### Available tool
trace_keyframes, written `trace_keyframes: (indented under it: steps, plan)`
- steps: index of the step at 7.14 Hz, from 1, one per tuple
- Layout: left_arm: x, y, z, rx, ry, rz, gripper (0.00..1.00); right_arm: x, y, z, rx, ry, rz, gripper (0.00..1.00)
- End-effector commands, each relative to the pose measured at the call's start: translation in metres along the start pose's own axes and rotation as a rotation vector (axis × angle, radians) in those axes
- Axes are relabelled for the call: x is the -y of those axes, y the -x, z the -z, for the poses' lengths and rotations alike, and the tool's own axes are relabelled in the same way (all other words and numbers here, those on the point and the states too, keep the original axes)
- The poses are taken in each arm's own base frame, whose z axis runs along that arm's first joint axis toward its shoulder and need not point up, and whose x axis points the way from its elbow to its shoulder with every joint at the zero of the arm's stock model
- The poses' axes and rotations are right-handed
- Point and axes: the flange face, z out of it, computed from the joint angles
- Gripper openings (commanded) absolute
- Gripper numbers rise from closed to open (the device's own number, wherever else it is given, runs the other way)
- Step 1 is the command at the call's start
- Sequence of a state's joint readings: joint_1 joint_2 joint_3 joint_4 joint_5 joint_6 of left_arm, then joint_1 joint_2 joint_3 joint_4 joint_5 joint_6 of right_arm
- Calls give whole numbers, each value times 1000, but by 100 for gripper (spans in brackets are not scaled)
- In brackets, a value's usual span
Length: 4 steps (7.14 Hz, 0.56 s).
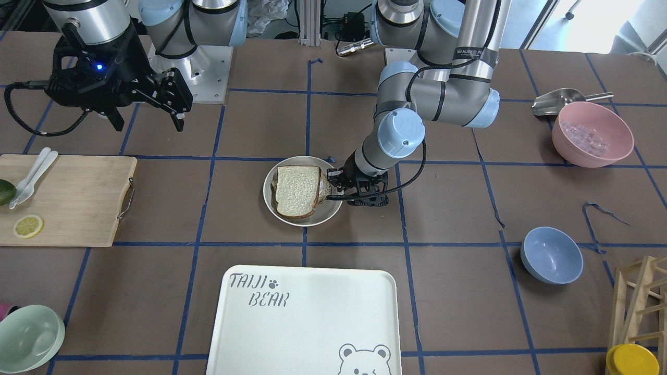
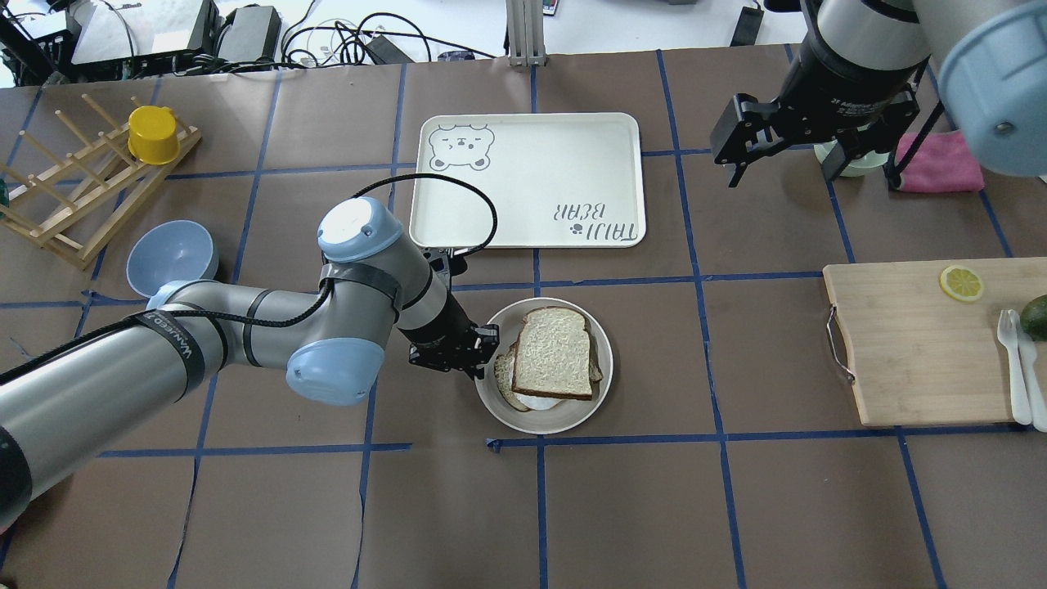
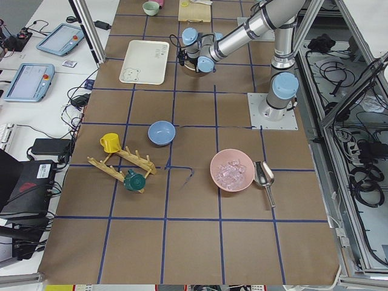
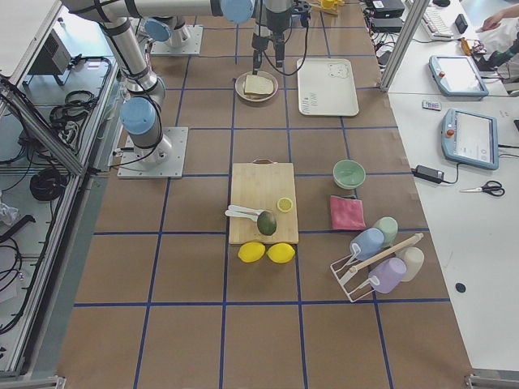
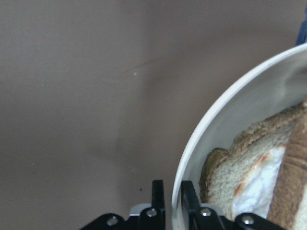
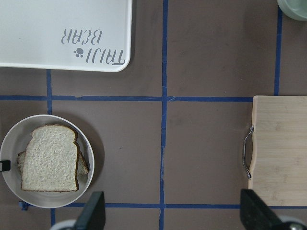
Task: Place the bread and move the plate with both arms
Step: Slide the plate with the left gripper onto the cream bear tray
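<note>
The bread lies flat on the plate at the table's middle, on top of a smaller, darker slice with egg. Both also show in the overhead view, bread on plate, and in the right wrist view, bread on plate. My left gripper is low at the plate's edge. In the left wrist view its fingertips stand on either side of the plate's rim, closing on it. My right gripper hangs high above the table, open and empty, well away from the plate.
The white bear-print tray lies just beyond the plate. A wooden cutting board with a lemon slice and cutlery lies on my right. A blue bowl and a wooden rack are on my left.
</note>
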<state>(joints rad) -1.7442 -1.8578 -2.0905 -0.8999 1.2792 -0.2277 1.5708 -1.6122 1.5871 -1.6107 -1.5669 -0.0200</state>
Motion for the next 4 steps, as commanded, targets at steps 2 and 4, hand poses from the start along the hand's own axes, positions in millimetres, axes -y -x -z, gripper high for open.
trace_keyframes:
  steps: [2,4]
  plan:
    - [3,12,28,-21,-54,-45,0,-1,0,-1,-1,5,0,100]
    - [17,28,52,-160,-79,-3,0,-1,0,-3,-1,14,0,100]
